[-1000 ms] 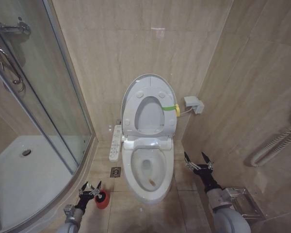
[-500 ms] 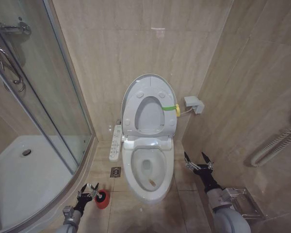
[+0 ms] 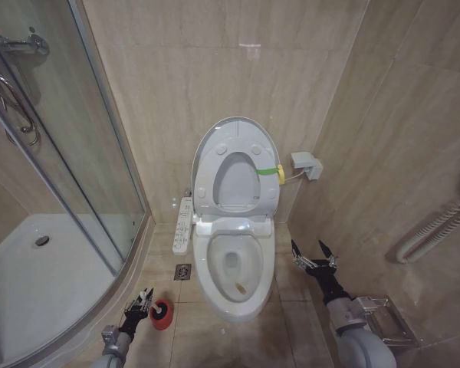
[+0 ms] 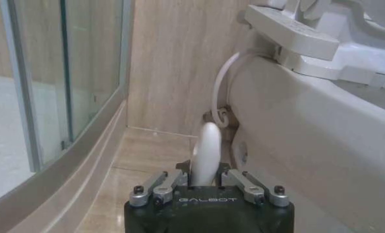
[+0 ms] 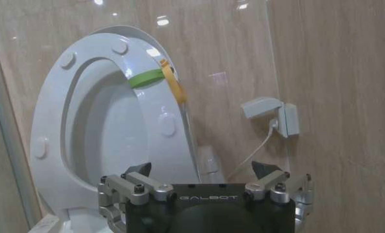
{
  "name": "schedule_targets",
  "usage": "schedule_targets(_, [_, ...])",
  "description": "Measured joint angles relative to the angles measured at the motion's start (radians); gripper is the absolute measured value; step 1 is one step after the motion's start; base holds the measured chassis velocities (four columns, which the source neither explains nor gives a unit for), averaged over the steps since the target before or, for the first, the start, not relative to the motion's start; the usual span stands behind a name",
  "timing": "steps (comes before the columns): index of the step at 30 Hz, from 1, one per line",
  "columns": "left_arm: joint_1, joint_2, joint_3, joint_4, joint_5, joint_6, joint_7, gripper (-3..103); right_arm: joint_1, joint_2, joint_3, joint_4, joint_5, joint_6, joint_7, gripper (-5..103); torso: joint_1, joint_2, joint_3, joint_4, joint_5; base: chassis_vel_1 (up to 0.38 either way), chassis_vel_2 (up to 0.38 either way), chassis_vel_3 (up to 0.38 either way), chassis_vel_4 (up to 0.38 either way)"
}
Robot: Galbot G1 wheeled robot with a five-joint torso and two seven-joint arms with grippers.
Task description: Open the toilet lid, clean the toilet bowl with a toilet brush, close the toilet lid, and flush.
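Observation:
The toilet lid [image 3: 236, 123] stands raised against the wall, with the ring seat [image 3: 211, 165] and its yellow-green band up against it. Below lies the open toilet bowl [image 3: 231, 268] with a brownish stain inside. Left of the bowl on the floor, the red holder [image 3: 163, 315] holds the toilet brush. Its pale handle [image 4: 207, 148] rises between the fingers of my left gripper [image 3: 142, 300], which is shut on it. To the right of the bowl, my right gripper [image 3: 313, 256] hovers open and empty, and its wrist view faces the raised seat [image 5: 50, 116].
A curved glass shower enclosure [image 3: 69, 176] closes off the left side, and its sill runs close to the holder. The bidet control strip [image 3: 182, 225] sits left of the bowl. A floor drain [image 3: 182, 271], a wall socket [image 3: 305, 164] and a metal rack [image 3: 387, 318] are nearby.
My left gripper's fingers have narrowed from wide open to shut around the brush handle beside the red holder. The right arm has not moved.

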Motion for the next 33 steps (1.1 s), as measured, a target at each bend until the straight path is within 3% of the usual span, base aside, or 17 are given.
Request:
schedule_targets(2, [0.000, 0.000, -0.002, 0.002, 0.003, -0.001, 0.002, 34, 0.000, 0.000, 0.000, 0.000, 0.000, 0.000, 0.000, 100, 0.000, 0.000, 0.000, -0.0001, -0.0008, 0.000, 0.000, 0.000, 0.000])
schedule_targets(3, [0.000, 0.001, -0.004, 0.002, 0.006, -0.001, 0.002, 22, 0.000, 0.000, 0.000, 0.000, 0.000, 0.000, 0.000, 100, 0.000, 0.000, 0.000, -0.0002, -0.0005, 0.000, 0.000, 0.000, 0.000])
schedule_targets(17, [0.003, 0.030, -0.018, -0.006, 0.039, 0.003, -0.006, 22, 0.000, 0.000, 0.000, 0.000, 0.000, 0.000, 0.000, 100, 0.000, 0.000, 0.000, 0.0000, -0.0004, 0.000, 0.000, 0.000, 0.000])
schedule_targets(33, [0.051, 0.059, -0.019, -0.112, 0.064, -0.004, -0.030, 22, 0.000, 0.000, 0.000, 0.000, 0.000, 0.000, 0.000, 100, 0.000, 0.000, 0.000, 0.0000, -0.0005, 0.000, 0.000, 0.000, 0.000])
